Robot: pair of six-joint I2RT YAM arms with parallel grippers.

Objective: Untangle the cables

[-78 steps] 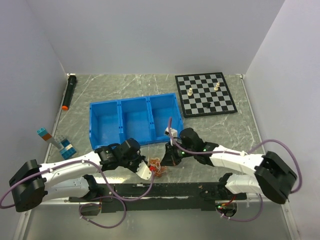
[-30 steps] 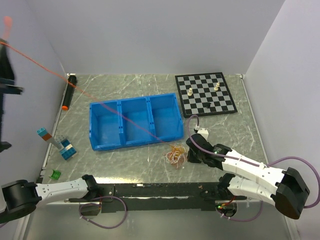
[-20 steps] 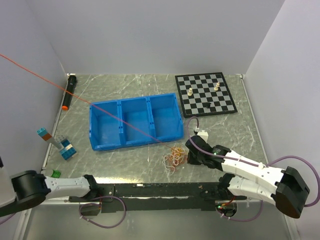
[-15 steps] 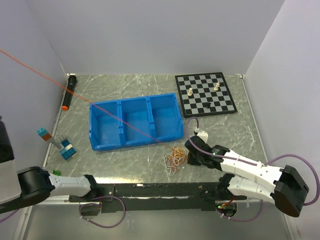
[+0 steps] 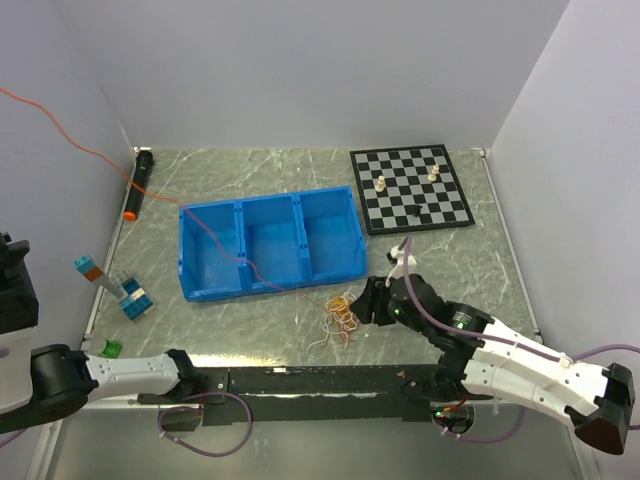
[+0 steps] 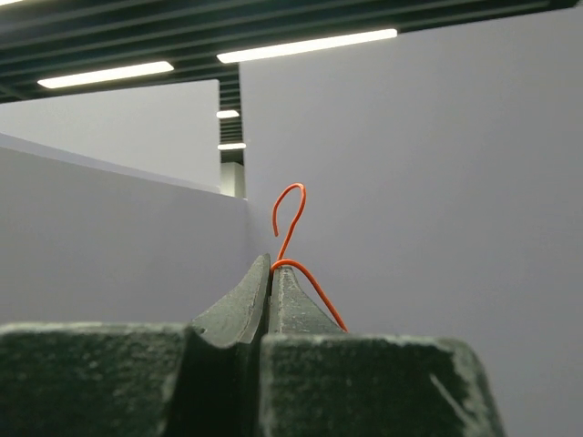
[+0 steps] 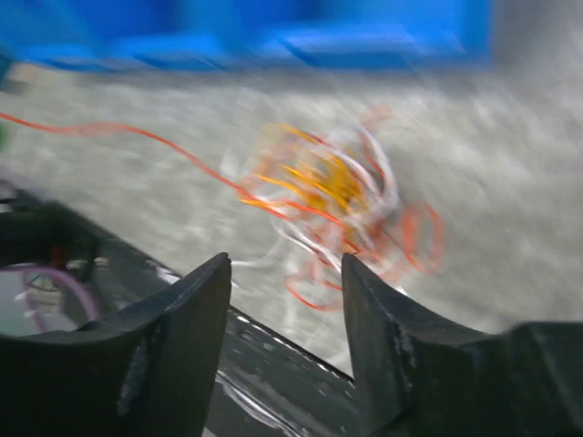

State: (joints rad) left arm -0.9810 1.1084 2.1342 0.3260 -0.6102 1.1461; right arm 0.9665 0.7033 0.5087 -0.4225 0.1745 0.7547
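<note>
The cables form a loose tangle (image 5: 342,312) of orange, red and white wires on the table in front of the blue bin. One long orange cable (image 5: 120,170) rises slack from the tangle, across the bin, up past the left edge. The left wrist view shows my left gripper (image 6: 271,266) shut on this orange cable (image 6: 290,211), held high against the wall. My right gripper (image 5: 365,303) hovers just right of the tangle. It stands open (image 7: 285,273), with the blurred tangle (image 7: 337,191) just beyond its fingertips and nothing between them.
A blue three-compartment bin (image 5: 190,250) stands behind the tangle. A chessboard (image 5: 452,200) with a few pieces lies at the back right. A black marker (image 5: 137,185), toy bricks (image 5: 125,292) and a green block (image 5: 110,348) sit at the left. A black rail (image 5: 300,380) runs along the front.
My right gripper has opened and let go of the tangle, and its arm has swung back. The orange cable, taut before, now hangs slack. The tangle has shifted slightly left.
</note>
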